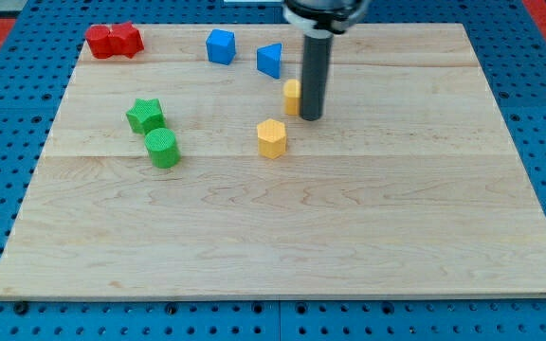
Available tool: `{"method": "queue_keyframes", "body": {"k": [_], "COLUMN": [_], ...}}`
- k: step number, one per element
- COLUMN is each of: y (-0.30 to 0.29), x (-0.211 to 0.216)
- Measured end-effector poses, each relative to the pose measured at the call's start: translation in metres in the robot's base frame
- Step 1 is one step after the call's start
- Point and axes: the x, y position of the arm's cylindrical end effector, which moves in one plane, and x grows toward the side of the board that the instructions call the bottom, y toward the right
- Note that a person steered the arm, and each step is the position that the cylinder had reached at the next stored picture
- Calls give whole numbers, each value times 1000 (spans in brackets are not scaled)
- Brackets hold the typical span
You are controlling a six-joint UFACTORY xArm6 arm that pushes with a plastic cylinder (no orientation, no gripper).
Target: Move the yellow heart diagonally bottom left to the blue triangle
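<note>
The yellow heart (292,96) lies just right of the board's centre top, partly hidden behind my rod. My tip (311,118) rests on the board touching the heart's right side. The blue triangle (270,60) stands a little above and left of the heart. A yellow hexagon (271,138) lies below and left of the heart.
A blue cube-like block (221,46) sits left of the triangle. Two red blocks (114,41) lie at the top left. A green star (145,116) and a green cylinder (162,148) lie at the left. The wooden board (349,237) sits on a blue pegboard.
</note>
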Motion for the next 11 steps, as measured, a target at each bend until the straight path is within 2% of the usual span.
{"method": "queue_keyframes", "body": {"k": [1,2,3,6,10,11], "y": [-2,31,25,-15,-145,-145], "x": [-2,-3,-34,-48,-75,-113]}}
